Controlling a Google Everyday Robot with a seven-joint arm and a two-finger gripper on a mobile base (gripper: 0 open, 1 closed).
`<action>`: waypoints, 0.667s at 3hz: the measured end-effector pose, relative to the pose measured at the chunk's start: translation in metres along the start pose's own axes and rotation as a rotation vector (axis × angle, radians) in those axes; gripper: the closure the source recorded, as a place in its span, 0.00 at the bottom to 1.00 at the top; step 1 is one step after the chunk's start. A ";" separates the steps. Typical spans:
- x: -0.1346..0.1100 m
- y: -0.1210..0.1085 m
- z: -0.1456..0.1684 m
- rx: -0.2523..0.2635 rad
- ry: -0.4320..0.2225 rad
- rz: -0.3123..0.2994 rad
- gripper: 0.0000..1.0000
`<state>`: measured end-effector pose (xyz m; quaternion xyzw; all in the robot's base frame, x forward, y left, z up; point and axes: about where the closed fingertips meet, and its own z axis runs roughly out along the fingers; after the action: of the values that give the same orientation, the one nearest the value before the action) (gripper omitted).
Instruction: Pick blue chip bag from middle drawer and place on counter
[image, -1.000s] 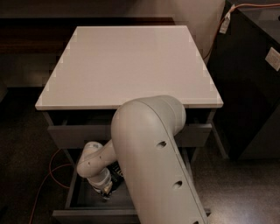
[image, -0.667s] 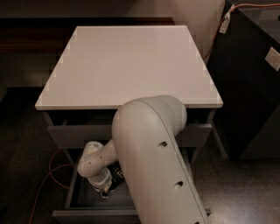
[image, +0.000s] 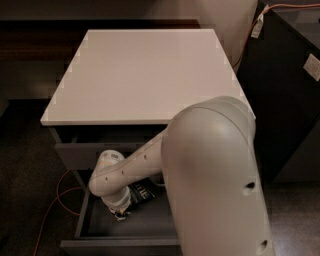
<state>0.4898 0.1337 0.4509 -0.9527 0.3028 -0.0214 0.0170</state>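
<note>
One big white arm (image: 210, 175) fills the lower right. It bends down & left so the wrist drops into the open drawer, and its elbow hides most of what's right of the claw. Counter (image: 145, 70), white & glossy, sits above and behind the claw and overhangs the drawers; that's the drop spot. Dark cabinet (image: 285, 100) is well off to the claw's right. Middle drawer (image: 115, 244) is pulled out beneath the claw, front edge toward the camera, which is why the arm can come in from above. Upper drawer (image: 100, 152) looks pushed in, just above & behind the wrist. Blue chip bag (image: 143, 192) lies on the drawer floor just right of the claw, a bit further back, white lettering up. Touching the claw or not: can't tell. Claw (image: 120, 214) points down inside the drawer, low near the floor. Apart or together: can't tell. Prob. the grasp step; bag not yet lifted out.
</note>
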 end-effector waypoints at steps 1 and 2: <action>-0.007 0.010 -0.031 0.038 -0.011 0.035 1.00; -0.025 0.017 -0.063 0.086 -0.056 0.055 1.00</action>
<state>0.4562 0.1326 0.5122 -0.9426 0.3271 -0.0073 0.0671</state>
